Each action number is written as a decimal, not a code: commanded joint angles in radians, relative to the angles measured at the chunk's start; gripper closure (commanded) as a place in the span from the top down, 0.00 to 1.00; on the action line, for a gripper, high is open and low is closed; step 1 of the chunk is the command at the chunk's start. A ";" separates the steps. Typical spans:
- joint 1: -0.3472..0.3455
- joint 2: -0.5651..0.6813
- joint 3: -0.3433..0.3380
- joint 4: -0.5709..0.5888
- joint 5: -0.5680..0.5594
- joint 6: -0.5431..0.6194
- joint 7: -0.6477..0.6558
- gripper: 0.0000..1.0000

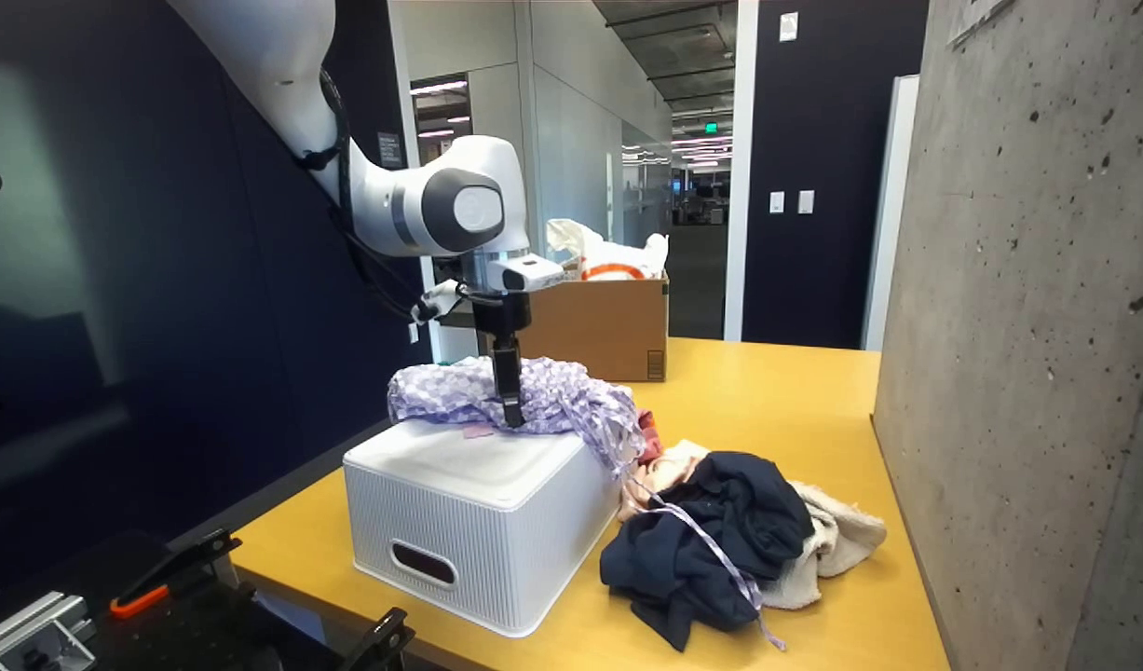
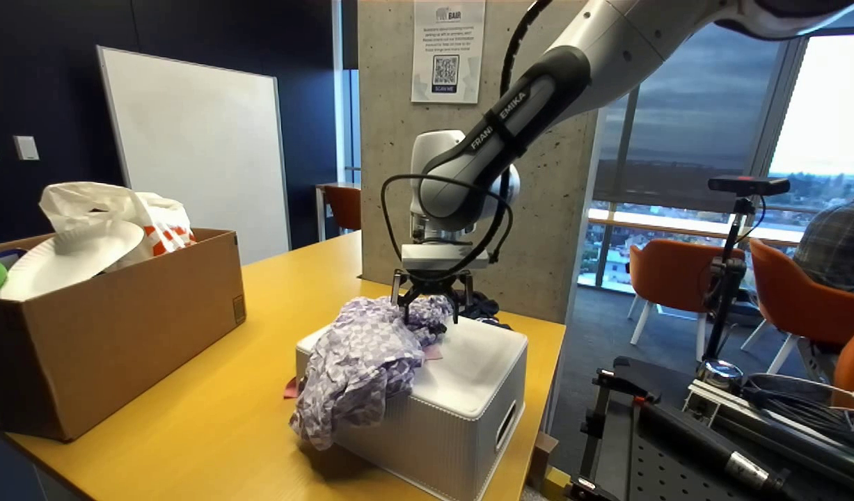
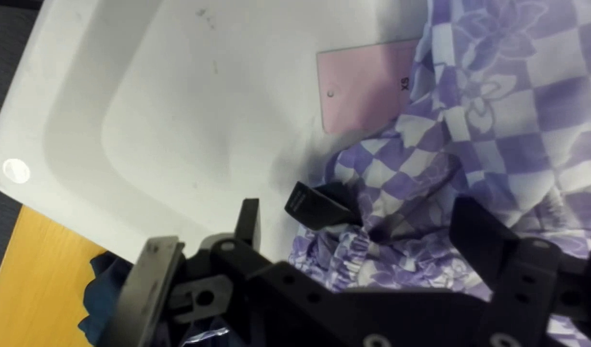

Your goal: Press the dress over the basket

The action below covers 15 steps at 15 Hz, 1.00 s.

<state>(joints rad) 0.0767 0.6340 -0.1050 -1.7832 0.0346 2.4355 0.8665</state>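
The lavender-and-white checked dress lies bunched across the far part of the white basket, whose flat top faces up. In an exterior view, part of the dress drapes down one side of the basket. A thin strap trails from it over the dark clothes. My gripper points straight down at the crumpled fabric, jaws wide apart. In the wrist view, gathered cloth and a black label show between the fingers, not pinched. Whether the fingertips touch the dress, I cannot tell.
A dark navy clothes heap and a cream cloth lie beside the basket. A brown cardboard box stands on the yellow table. A concrete wall borders the table. A pink tag rests on the basket top.
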 commanded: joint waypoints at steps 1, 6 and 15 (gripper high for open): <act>0.001 0.038 0.002 0.040 0.033 0.000 -0.006 1.00; -0.014 0.070 0.010 0.047 0.074 0.005 -0.023 0.65; 0.001 0.008 0.006 -0.027 0.089 0.010 -0.018 0.01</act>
<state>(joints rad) 0.0747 0.6838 -0.1029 -1.7528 0.1055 2.4357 0.8598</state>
